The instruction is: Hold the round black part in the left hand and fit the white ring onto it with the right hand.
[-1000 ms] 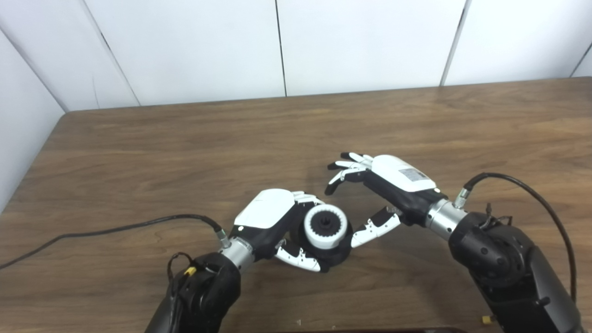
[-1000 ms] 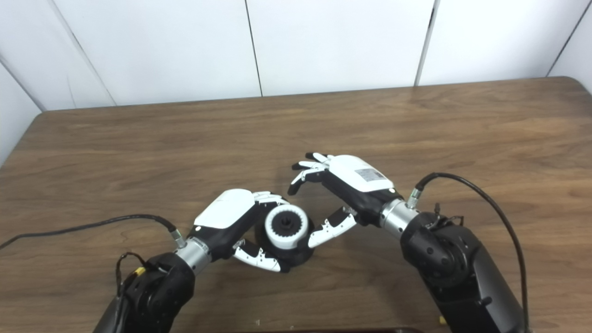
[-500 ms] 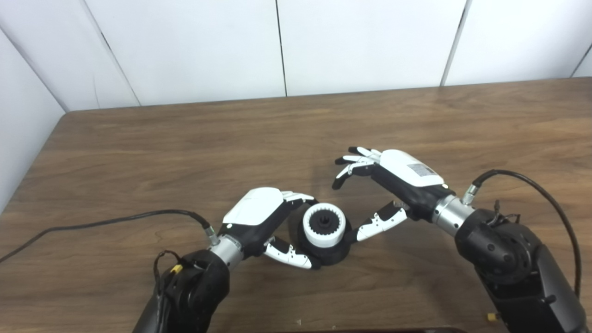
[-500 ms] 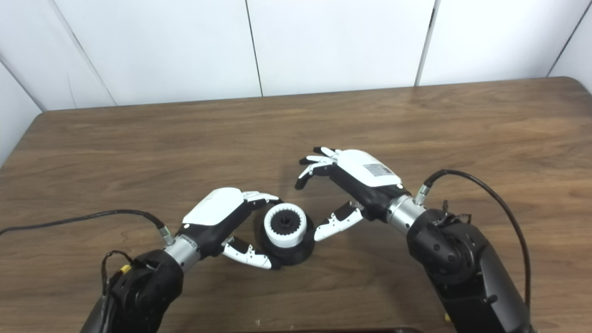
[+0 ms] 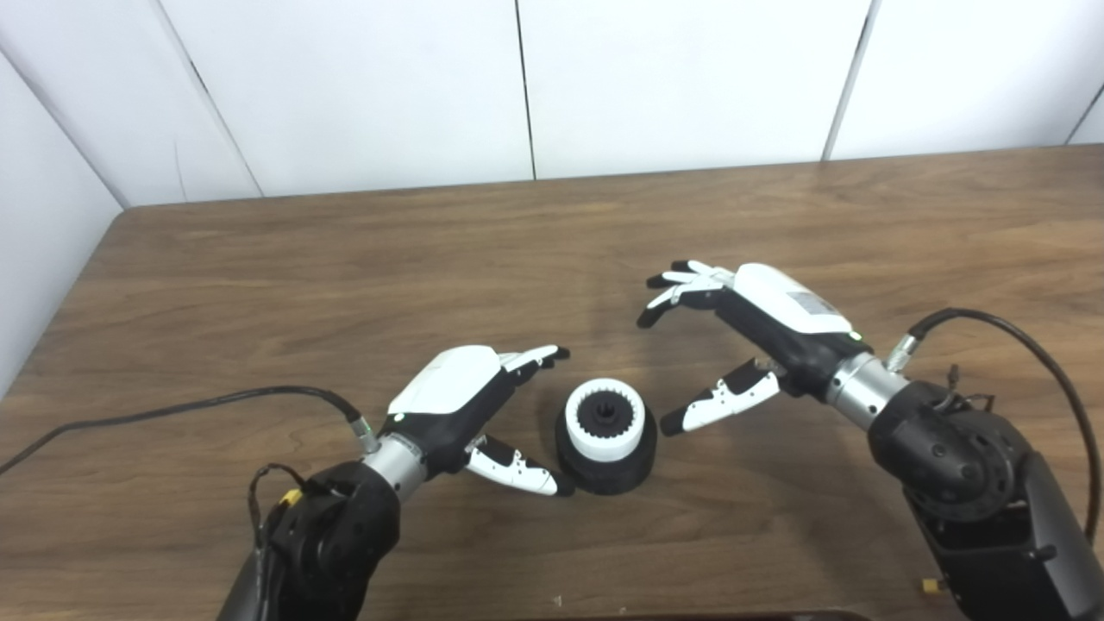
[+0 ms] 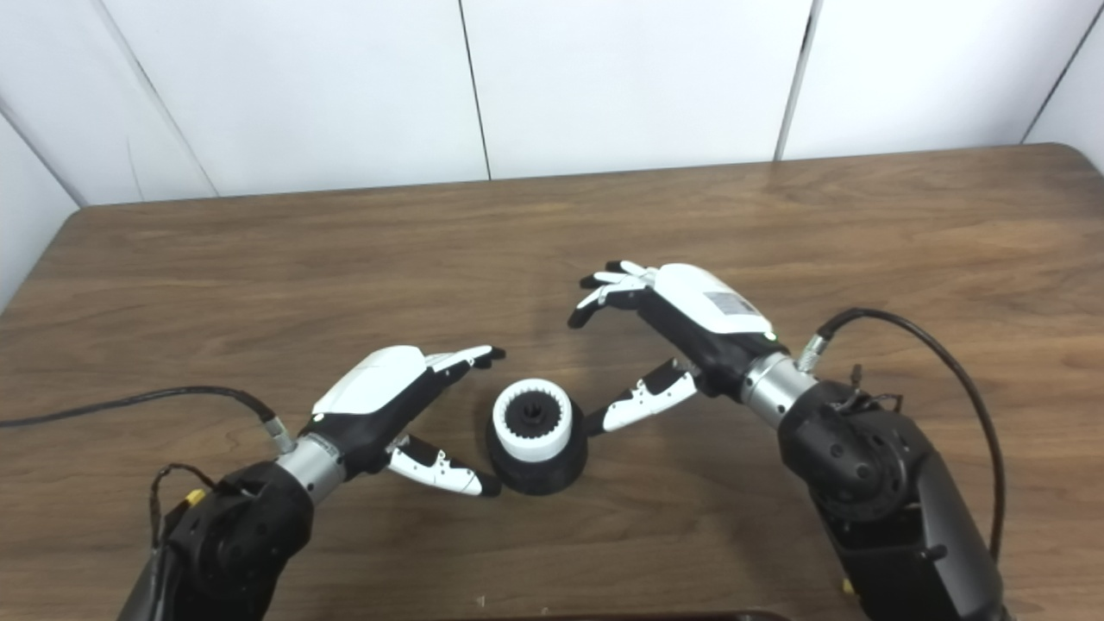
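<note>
The round black part (image 5: 605, 470) stands on the wooden table (image 5: 345, 276), with the white ring (image 5: 605, 423) seated on top of it around a toothed black centre. My left hand (image 5: 470, 401) is open just left of the part, its fingers spread and clear of it. My right hand (image 5: 759, 323) is open to the right and a little behind, thumb pointing toward the part without touching it. Neither hand holds anything.
A black cable (image 5: 172, 414) runs from the left wrist across the table to the left edge. Another cable (image 5: 1018, 345) loops over the right forearm. White wall panels (image 5: 517, 86) stand behind the table's far edge.
My left hand has let go of the black part and drawn back to the left. My right hand has moved away to the right and back. The part with its ring now rests on the table.
</note>
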